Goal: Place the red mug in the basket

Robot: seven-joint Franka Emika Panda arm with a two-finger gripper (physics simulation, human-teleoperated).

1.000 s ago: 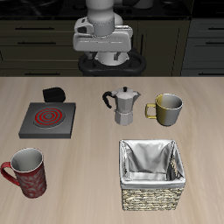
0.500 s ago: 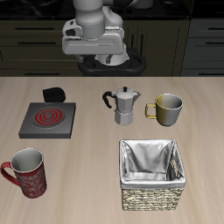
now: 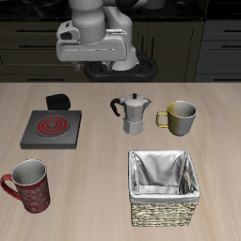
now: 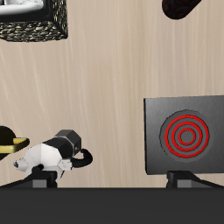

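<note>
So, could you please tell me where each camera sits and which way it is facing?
Exterior view: sits high beyond the front edge of the table, looking down across it; shows the arm and end effector.
Wrist view: rides on the end effector, looking straight down; its two fingertips show, spread apart.
Shared: hotplate, moka pot, basket and red mug, seen half a turn apart.

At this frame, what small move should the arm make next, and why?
Probably carry the end effector toward the table's front edge, over the red mug. The arm is high at the back of the table, the mug stands upright and untouched near the front edge beyond the stove burner, and the basket holds nothing.
</note>
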